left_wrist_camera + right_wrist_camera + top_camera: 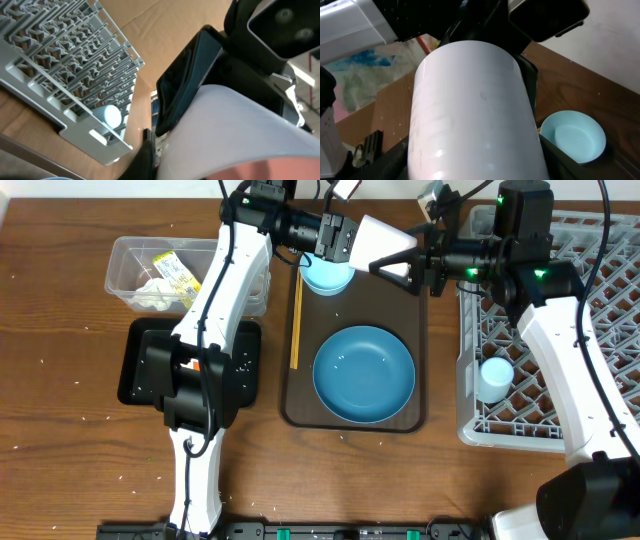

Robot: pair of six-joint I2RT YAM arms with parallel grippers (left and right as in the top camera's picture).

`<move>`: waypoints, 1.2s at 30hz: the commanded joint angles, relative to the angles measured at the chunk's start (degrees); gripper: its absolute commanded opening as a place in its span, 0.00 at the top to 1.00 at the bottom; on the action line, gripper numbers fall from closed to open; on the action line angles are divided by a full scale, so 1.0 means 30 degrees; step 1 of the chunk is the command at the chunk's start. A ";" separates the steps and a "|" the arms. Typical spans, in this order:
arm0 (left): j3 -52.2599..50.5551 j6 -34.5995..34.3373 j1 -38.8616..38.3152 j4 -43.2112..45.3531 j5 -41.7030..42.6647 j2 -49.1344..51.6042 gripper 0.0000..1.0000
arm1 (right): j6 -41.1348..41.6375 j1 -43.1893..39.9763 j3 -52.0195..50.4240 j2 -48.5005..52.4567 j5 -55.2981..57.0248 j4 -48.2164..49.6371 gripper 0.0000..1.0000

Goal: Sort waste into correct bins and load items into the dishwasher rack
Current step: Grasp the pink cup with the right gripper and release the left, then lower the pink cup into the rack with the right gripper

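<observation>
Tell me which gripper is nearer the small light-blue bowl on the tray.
Left. In the overhead view the left gripper hangs right beside the small light-blue bowl, at its upper edge; the right gripper is farther off, beyond the white cup between them.

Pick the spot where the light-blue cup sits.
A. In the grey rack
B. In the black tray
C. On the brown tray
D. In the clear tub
A: the overhead view shows the light-blue cup standing inside the rack, near its left wall.
</observation>
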 commanded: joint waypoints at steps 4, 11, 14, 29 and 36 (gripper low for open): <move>0.0051 0.0109 -0.0058 -0.0007 -0.0131 0.0066 0.67 | -0.0146 -0.0933 0.0240 -0.0255 -0.0313 -0.0335 0.49; 0.0051 0.0117 -0.0058 0.0000 -0.0991 0.0066 0.58 | -0.0160 -0.2681 0.0240 -0.0255 -0.0306 -0.1610 0.50; 0.0051 0.0109 -0.0058 -0.0007 -0.1683 0.0066 0.56 | -0.0146 -0.3541 0.0240 -0.0255 -0.0189 -0.2346 0.52; 0.0029 0.0117 -0.0080 -0.2579 -1.2131 0.0073 0.54 | 0.3286 -0.5785 0.0248 -0.0255 0.9865 -0.7752 0.59; -0.0452 0.0117 -0.0080 -0.4226 -1.6757 0.0073 0.54 | 0.4765 -0.5785 0.0248 -0.0255 1.4826 -0.9442 0.59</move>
